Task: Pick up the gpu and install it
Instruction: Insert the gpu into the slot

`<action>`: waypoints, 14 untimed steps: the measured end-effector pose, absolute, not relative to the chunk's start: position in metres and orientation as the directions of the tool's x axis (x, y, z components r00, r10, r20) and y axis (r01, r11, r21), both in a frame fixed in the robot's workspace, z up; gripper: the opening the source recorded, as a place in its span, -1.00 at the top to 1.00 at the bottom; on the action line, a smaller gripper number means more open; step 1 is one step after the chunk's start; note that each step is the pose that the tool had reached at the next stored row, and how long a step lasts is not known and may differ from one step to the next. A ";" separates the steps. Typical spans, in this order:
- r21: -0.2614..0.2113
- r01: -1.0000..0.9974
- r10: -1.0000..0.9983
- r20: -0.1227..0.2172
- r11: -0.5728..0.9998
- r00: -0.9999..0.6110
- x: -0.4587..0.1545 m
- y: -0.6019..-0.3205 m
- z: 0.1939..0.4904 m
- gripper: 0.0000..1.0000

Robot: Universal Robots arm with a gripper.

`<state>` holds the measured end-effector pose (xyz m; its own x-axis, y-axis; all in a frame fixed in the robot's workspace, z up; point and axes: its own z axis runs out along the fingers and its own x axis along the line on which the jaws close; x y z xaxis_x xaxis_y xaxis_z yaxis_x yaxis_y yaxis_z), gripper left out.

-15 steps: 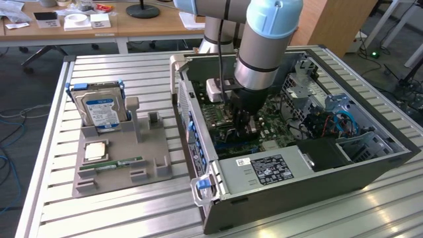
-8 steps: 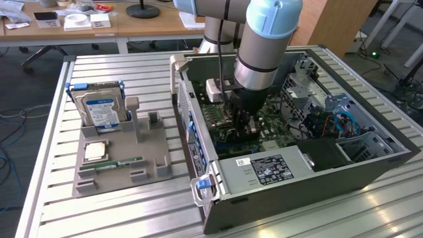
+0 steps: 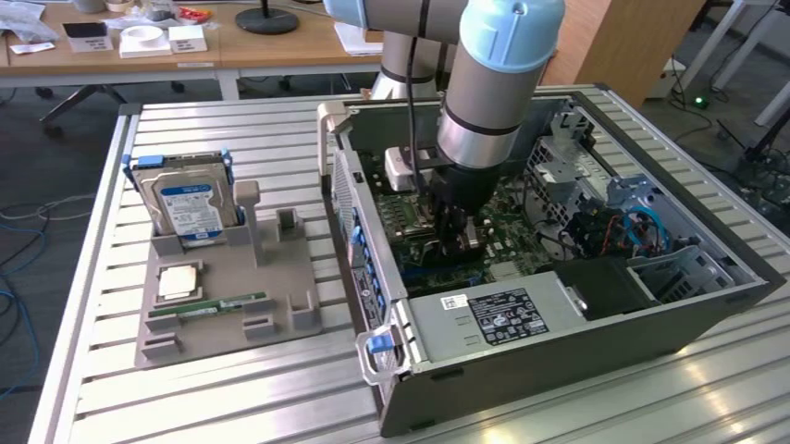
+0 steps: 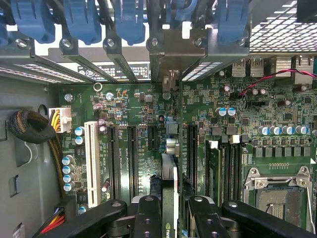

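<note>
- Gripper (image 4: 170,210): black fingers (image 4: 148,218) pressed against both faces of the gpu (image 4: 169,178), pinching it edge-on; in the exterior view the gripper (image 3: 452,231) sits low inside the computer case (image 3: 691,305), over the motherboard (image 3: 506,231).
- gpu: thin dark card held upright between the fingers, standing above the motherboard (image 4: 148,104) in line with the expansion slots (image 4: 132,158); its silvery bracket end reaches toward the rear slot covers (image 4: 119,64).
- Blue retention clips (image 4: 130,20): in a row along the case's rear edge.
- Power supply (image 3: 494,319): silver box at the case's near end.
- Grey fixture tray (image 3: 284,277): on the slatted table (image 3: 222,398), to the exterior view's left of the case.
- Tray contents: hard drive (image 3: 185,205) standing upright, RAM stick (image 3: 210,306) lying flat.
</note>
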<state>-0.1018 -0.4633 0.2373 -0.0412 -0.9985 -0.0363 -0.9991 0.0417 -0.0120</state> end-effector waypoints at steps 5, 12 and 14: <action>-0.012 -0.999 -0.998 -0.036 0.042 -0.041 -0.102 -0.463 0.237 0.47; -0.012 -0.999 -0.998 -0.036 0.042 -0.041 -0.102 -0.463 0.237 0.47; -0.012 -0.999 -0.998 -0.036 0.042 -0.041 -0.102 -0.463 0.237 0.47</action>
<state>-0.1018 -0.4633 0.2373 -0.0413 -0.9985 -0.0363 -0.9991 0.0417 -0.0119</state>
